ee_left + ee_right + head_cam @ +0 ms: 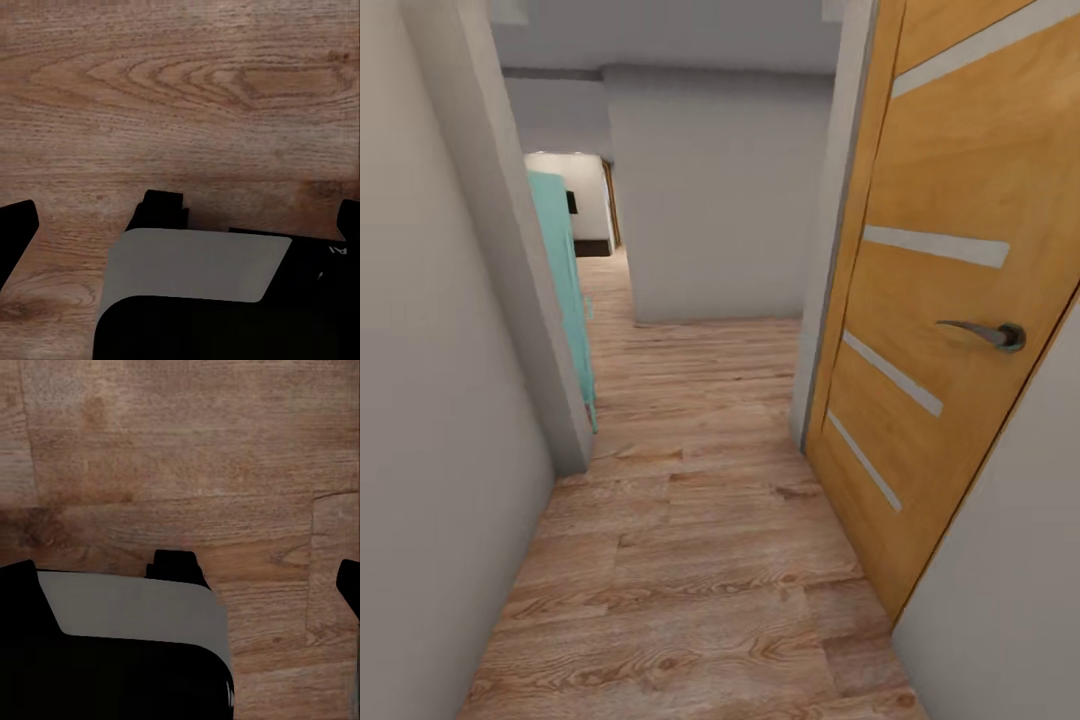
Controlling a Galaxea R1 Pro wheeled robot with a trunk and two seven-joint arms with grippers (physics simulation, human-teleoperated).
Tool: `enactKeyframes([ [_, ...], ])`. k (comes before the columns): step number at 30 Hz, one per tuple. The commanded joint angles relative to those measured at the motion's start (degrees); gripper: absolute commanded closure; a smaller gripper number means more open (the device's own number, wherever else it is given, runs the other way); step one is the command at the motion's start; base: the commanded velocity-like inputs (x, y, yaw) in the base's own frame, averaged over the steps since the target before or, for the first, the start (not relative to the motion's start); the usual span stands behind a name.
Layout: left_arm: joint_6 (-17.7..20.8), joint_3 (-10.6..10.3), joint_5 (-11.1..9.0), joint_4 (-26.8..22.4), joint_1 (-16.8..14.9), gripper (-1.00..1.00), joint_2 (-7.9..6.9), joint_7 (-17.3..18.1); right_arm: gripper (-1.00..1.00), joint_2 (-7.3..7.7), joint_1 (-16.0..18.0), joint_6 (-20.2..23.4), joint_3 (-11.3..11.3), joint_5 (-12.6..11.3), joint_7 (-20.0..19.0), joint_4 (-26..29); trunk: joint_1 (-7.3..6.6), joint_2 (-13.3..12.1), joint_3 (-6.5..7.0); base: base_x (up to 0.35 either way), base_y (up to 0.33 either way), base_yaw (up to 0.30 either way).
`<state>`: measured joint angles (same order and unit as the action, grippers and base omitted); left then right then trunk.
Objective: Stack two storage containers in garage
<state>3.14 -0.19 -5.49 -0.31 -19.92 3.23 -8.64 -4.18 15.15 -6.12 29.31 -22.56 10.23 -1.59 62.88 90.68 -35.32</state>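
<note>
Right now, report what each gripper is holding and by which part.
Nothing is held. The left gripper and right gripper hang over bare wood-plank floor, with no container between the fingers.

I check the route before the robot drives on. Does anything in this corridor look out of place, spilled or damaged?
Nothing stands out. The wood-plank floor shows no spill or debris, the orange-wood door stands shut at the right with its handle intact, and a teal panel stands upright by the left wall.

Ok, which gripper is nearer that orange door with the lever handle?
Probably right. The door stands shut on the robot's right, so the right gripper hangs on its side and the left gripper on the far side; both hang over plank floor.
</note>
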Motion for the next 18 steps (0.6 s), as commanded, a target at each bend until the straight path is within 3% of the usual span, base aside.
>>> enactKeyframes([
  [1, 0.20, -0.07, -0.56, -0.04, -0.04, -1.00, 0.02, -0.15, -1.00, -0.04, 0.05, -0.34, 0.48, -0.55, 0.05, -0.17, 0.03, 0.02, -0.05, 0.296, 0.000, 0.269],
  [11, 0.20, -0.07, -0.53, -0.04, -0.04, -1.00, 0.02, -0.15, -1.00, -0.04, 0.05, -0.30, 0.48, -0.55, 0.05, -0.17, 0.03, 0.02, -0.05, 0.296, 0.000, 0.264],
  [18, 0.20, -0.07, -0.54, -0.03, -0.04, -1.00, 0.02, -0.15, -1.00, 0.04, 0.06, -0.29, 0.48, -0.55, 0.05, -0.17, 0.03, 0.02, -0.05, 0.296, 0.000, 0.042],
])
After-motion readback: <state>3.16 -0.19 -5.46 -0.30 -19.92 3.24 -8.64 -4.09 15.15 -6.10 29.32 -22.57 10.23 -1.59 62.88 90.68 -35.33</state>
